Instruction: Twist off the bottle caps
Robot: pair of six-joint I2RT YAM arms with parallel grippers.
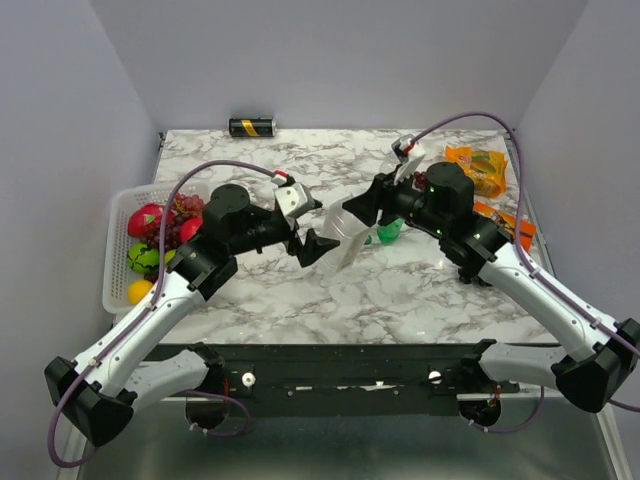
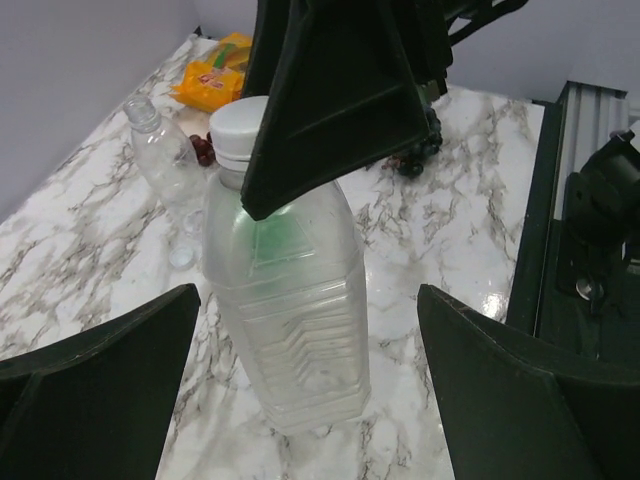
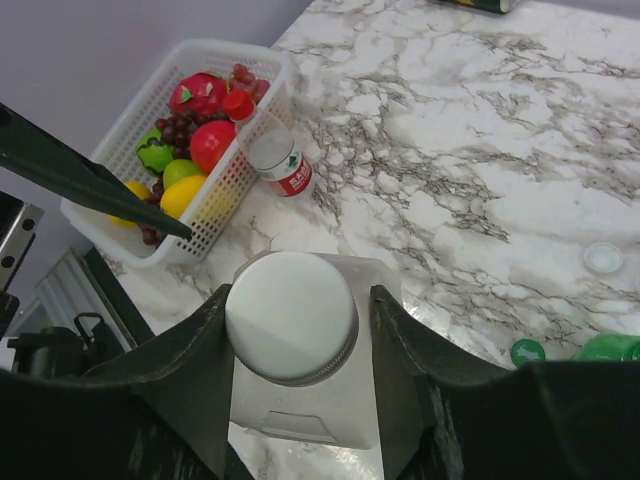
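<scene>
1. Where the 2 arms meet over the middle of the white-and-grey marble-pattern tabletop (image 1: 420,290), a large clear plastic bottle (image 1: 348,240) is held tilted in the air.
2. The right gripper (image 3: 298,300) reaches in from the right, and its 2 fingers press on opposite sides of the bottle's white screw cap (image 2: 238,122).
3. The left gripper (image 2: 308,298) is spread wide, with 1 finger on each side of the bottle body and neither touching it.
4. A second clear bottle (image 2: 160,150), uncapped, is farther back on the table, with a loose clear cap (image 2: 182,257) near it.
5. A small green bottle (image 3: 610,347) shows at the edge of the right wrist view, with a loose green cap (image 3: 527,351) just beside it.
6. A small clear red-labelled bottle (image 3: 275,155), red cap on, stands beside a white plastic basket (image 1: 113,275) of fruit at the table's left edge.
7. Plain pale grey walls (image 1: 350,60) close 3 sides of the table.
8. A black-and-gold can (image 1: 252,127) lies at the back wall, and orange snack packets (image 1: 478,168) lie at the right rear.
</scene>
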